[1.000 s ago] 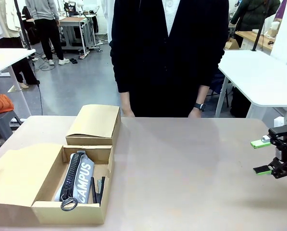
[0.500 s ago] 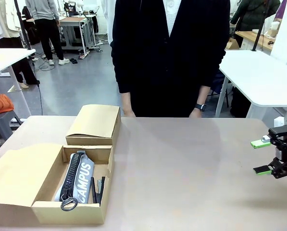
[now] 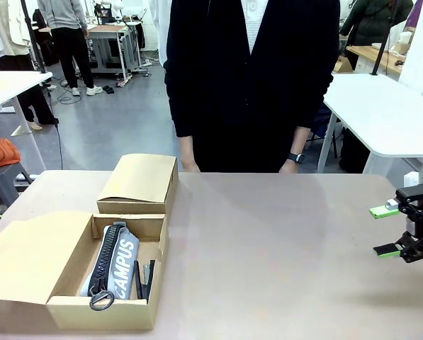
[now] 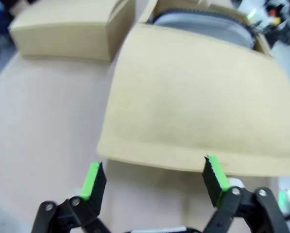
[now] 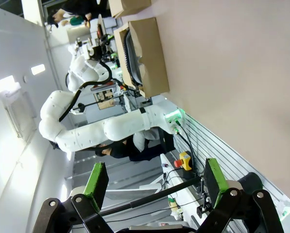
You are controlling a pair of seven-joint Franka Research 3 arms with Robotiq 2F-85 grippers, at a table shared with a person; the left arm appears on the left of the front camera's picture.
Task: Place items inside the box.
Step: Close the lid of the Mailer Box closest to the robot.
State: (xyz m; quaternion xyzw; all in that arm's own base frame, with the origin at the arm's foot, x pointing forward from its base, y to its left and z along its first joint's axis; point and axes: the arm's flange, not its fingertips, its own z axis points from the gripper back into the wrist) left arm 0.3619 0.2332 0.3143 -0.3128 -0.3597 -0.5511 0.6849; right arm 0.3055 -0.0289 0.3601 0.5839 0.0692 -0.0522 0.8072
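Grey CAMPUS pouch [image 3: 117,269] already in the open box [image 3: 69,312], long side running from 12 to 6 o'clock. Left gripper [image 4: 154,177] nearer, wide open, box lid flap [image 4: 193,107] at 12 o'clock. Right gripper [image 3: 388,230] open and empty, box far off at 9 o'clock.

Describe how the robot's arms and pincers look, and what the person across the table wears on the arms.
The right pincer is black with bright green pads; the left pincer has the same black linkage fingers and green pads. The left arm is glossy white with rounded segments, a green light and black cables near its base. The person wears long dark sleeves and a dark wristwatch.
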